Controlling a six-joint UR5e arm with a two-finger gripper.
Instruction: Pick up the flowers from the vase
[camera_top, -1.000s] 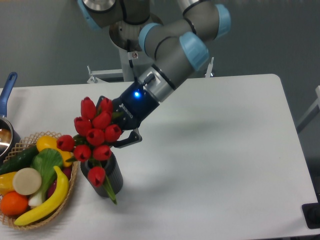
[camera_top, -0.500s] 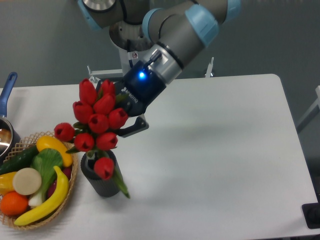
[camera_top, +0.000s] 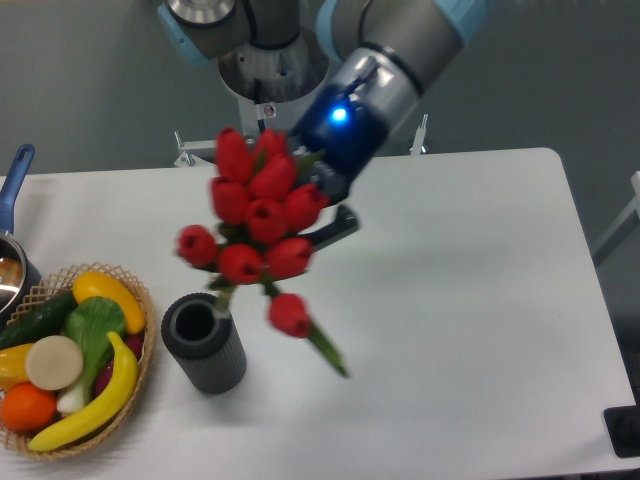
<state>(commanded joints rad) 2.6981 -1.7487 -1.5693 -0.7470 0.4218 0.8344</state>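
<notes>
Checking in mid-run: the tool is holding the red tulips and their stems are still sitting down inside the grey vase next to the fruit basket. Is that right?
Not quite. The tool does hold the flowers, but the fixed camera view shows them up in the air, to the upper right of the vase, whose mouth is open and dark. One thin stem end hangs just above its rim. The vase does stand next to the fruit basket.

The arm reaches down-left from above; its tool (camera_top: 318, 205) is partly open around the tulip stems, blue light glowing.
</notes>
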